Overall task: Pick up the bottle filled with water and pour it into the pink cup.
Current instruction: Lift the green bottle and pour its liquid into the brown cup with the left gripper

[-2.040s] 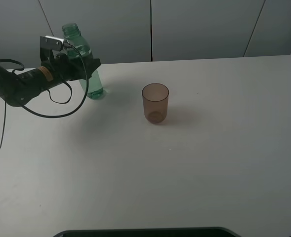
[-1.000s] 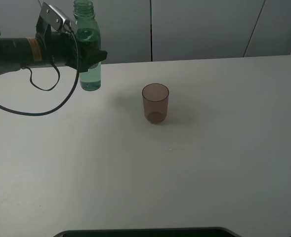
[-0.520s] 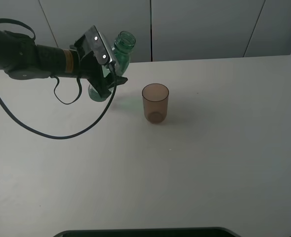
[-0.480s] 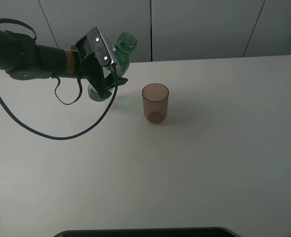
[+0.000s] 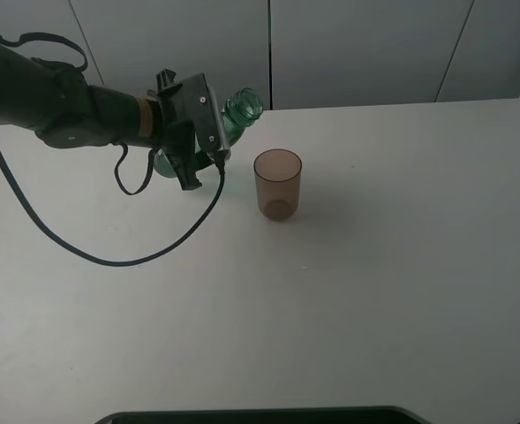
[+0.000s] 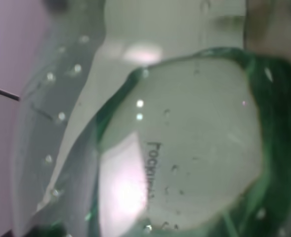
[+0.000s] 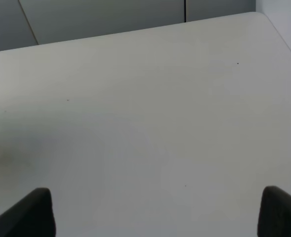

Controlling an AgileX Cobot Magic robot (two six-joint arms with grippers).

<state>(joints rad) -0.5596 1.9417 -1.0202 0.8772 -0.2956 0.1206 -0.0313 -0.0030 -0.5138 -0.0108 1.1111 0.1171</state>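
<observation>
My left pincer (image 5: 208, 141) is clamped on the green bottle (image 5: 240, 108), gripping it around the body so the uncapped neck sticks out free to the right. I hold it tipped well over, mouth aimed at the pink cup (image 5: 278, 184), because that is where the water has to go. The bottle is off the table (image 5: 392, 283), and its mouth sits above and just left of the cup's rim, not over the opening yet, so I judge a short carry to the right comes before any more tilt. In my left wrist view, green plastic fills most of the picture. The cup stands upright, well in from every table edge, with bare tabletop to its right and near side, so there is plenty of room. My black cable (image 5: 167, 247) droops onto the table left of the cup, clear of it. My right pincer (image 7: 155, 217) hangs spread wide over bare table, holding nothing.
</observation>
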